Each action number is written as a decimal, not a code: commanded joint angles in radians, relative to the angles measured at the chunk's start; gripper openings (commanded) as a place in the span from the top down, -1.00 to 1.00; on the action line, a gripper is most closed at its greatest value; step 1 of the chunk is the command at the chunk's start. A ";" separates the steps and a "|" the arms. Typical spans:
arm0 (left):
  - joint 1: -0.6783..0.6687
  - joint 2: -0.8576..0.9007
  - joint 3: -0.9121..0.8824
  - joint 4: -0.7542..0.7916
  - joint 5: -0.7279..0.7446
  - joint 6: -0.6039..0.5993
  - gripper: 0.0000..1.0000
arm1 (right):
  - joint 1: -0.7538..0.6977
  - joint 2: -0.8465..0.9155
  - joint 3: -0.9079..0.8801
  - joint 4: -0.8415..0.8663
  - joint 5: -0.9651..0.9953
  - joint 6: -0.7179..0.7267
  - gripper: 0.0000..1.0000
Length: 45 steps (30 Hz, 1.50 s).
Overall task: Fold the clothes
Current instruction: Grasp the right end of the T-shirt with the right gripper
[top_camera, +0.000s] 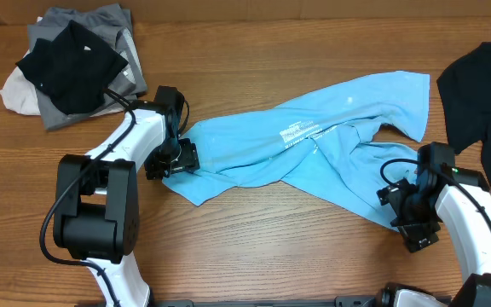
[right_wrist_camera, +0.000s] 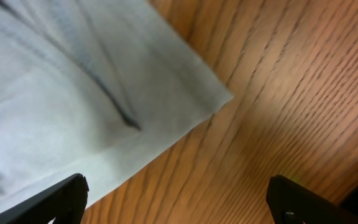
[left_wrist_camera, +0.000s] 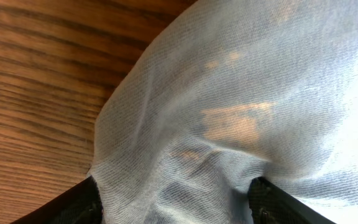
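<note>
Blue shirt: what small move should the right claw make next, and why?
Probably lower the right claw and close it on the shirt corner. The claw stands open above the table, the corner lies partly between its fingers, and the shirt is crumpled, so a hold on it seems needed before any fold.

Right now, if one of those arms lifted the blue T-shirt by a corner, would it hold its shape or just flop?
Probably flop: the blue T-shirt already lies twisted and rumpled on the table. It is likely light too, since its thin weave seems to let light through in the left wrist view.
</note>
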 commanded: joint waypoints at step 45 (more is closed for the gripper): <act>0.000 0.080 -0.028 0.044 -0.015 -0.006 0.31 | -0.195 0.190 -0.091 0.158 -0.032 -0.036 0.67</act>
